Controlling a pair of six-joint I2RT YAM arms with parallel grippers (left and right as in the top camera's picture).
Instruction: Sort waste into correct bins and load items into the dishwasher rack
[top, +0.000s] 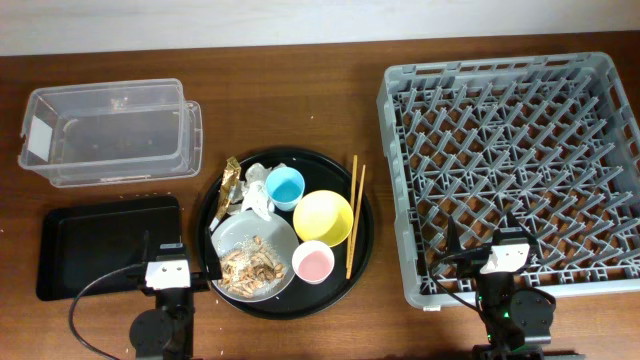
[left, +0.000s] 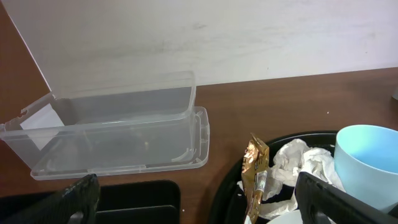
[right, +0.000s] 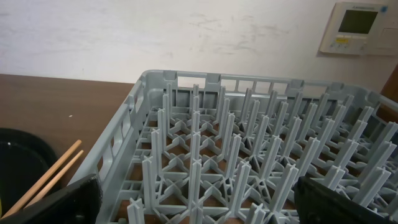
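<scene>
**Stock on and around the large round black tray**

Landmark: large round black tray, on the brown table.

On the tray:
- small blue cup: upright, far half, near centre.
- crumpled white paper napkin: just left of the blue cup, touching it.
- small crinkled gold-brown wrapper: far-left rim, beside the napkin.
- yellow bowl: upright, centre-right.
- small pink cup: upright, near side, just below the bowl.
- grey round plate: near-left part.
- tan flaky food scraps: heaped on the plate's near half.
- pair of thin wooden chopsticks: side by side along the right rim, far tips past the edge.

Off the tray:
- clear plastic box: far-left, apart from the rim.
- shallow black rectangular tray: left, close by.
- grey dishwasher rack: right, close by, no items seen among the pegs.

Tools:
- left gripper: at the tray's near-left edge, fingers spread wide, holding nothing.
- right gripper: well right of the tray, at the rack's near wall, fingers spread wide, holding nothing.
</scene>
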